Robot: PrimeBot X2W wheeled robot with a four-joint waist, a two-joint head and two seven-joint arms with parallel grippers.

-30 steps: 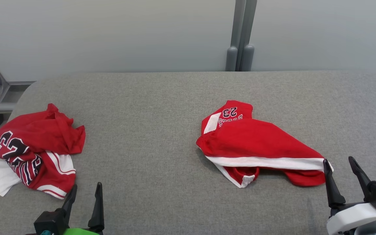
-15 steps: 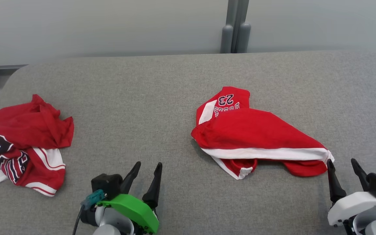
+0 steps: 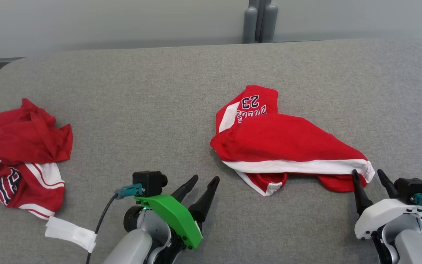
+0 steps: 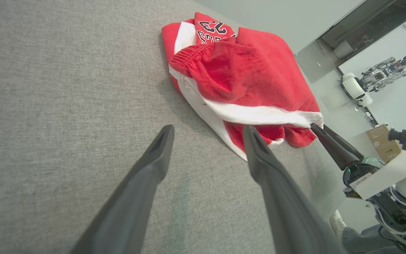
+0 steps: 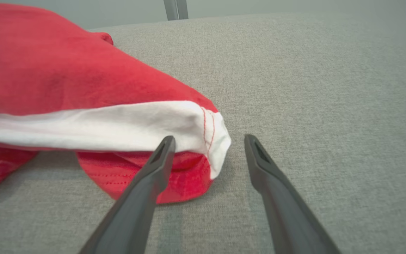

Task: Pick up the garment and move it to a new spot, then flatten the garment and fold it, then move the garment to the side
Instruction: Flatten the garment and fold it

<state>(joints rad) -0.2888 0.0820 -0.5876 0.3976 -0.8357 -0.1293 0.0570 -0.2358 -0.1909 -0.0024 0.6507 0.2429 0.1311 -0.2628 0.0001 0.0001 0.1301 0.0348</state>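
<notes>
The garment (image 3: 280,143) is a crumpled pair of red shorts with a white stripe and "23", lying right of centre on the grey padded table (image 3: 141,91). My left gripper (image 3: 206,178) stands open just short of its near left edge, fingers pointing at it. In the left wrist view the garment (image 4: 241,70) lies just beyond the open left gripper (image 4: 208,128). My right gripper (image 3: 366,171) is open at the garment's right corner. In the right wrist view the white-hemmed corner (image 5: 203,130) sits between and just past the open right gripper (image 5: 209,137), under the left finger.
A second red "23" garment (image 3: 17,154) lies bunched at the table's left edge. A white tag (image 3: 70,233) hangs on the left arm's cable. Grey posts (image 3: 258,22) stand behind the table's far edge. Bare table stretches between the two garments.
The head camera has tilted down. My left arm has swung right and forward toward the garment's left edge. My right gripper has crept up to the garment's right corner.
</notes>
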